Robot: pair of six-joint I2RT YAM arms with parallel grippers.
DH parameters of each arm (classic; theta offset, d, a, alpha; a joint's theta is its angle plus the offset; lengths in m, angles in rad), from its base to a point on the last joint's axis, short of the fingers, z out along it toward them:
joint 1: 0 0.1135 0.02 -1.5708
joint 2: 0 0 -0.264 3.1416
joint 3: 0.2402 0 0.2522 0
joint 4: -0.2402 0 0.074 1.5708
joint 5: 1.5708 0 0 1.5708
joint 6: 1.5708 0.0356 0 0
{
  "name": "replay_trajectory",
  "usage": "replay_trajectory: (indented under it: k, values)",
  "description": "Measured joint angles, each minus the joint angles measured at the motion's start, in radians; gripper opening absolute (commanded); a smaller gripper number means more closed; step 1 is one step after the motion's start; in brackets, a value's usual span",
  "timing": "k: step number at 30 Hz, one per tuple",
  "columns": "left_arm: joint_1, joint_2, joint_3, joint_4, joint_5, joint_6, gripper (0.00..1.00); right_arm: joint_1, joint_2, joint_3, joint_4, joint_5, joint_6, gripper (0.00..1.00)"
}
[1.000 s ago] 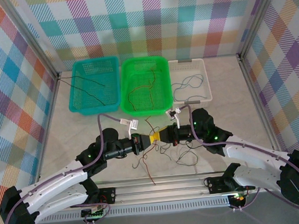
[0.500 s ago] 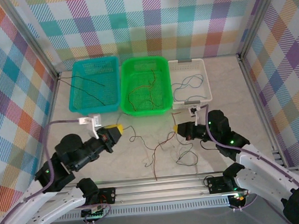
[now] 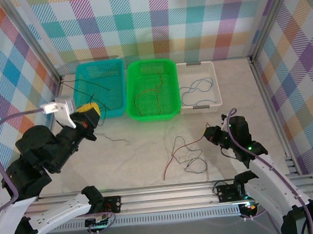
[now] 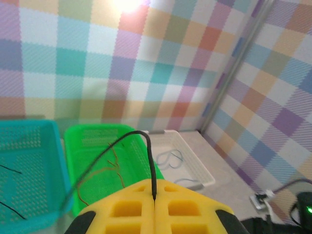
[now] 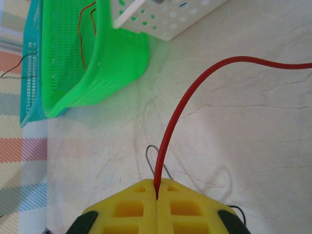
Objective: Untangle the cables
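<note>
My left gripper (image 3: 88, 113) is raised at the far left, next to the teal basket (image 3: 113, 65). Its yellow fingers (image 4: 122, 207) are shut on a thin black cable (image 4: 146, 141) that arcs up and falls away to the left. My right gripper (image 3: 208, 134) is low over the table at the right. Its yellow pads (image 5: 126, 207) are shut on a red cable (image 5: 187, 102). That red cable (image 3: 172, 156) trails left across the table. It lies beside a loose black cable (image 3: 194, 166), and I cannot tell whether the two still cross.
Three baskets stand in a row at the back. The teal one holds black wires, the green basket (image 3: 169, 66) brownish-orange and red ones, the white basket (image 3: 195, 66) a blue one. Metal frame posts and checked walls close in the table.
The two grippers, tip to tip at the centre a second ago, have drawn apart. The left one rose and went far left with the black cable. The right one went right with the red one.
</note>
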Motion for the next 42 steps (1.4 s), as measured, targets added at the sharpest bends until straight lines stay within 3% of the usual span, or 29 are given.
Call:
replay_trajectory:
  k: [7,10,13,17,27,42]
  values:
    - [0.021,0.150,0.170,0.029,-0.067,0.146,0.00,-0.010,0.002,0.000,-0.004,-0.009,0.007,0.00]
    - [0.091,0.217,0.221,0.055,-0.060,0.197,0.00,-0.010,-0.024,0.000,-0.002,-0.029,0.003,0.00]
    - [0.216,0.295,0.270,0.076,-0.027,0.208,0.00,-0.010,-0.066,0.005,-0.003,-0.049,-0.006,0.00]
    - [0.361,0.414,0.337,0.106,0.034,0.192,0.00,-0.010,-0.089,0.045,-0.015,-0.070,-0.021,0.00]
    - [0.570,0.654,0.489,0.150,0.119,0.127,0.00,-0.010,-0.153,0.151,-0.076,-0.126,-0.064,0.00]
    - [0.739,0.911,0.522,0.197,0.217,-0.025,0.00,-0.010,-0.166,0.207,-0.077,-0.286,-0.089,0.00]
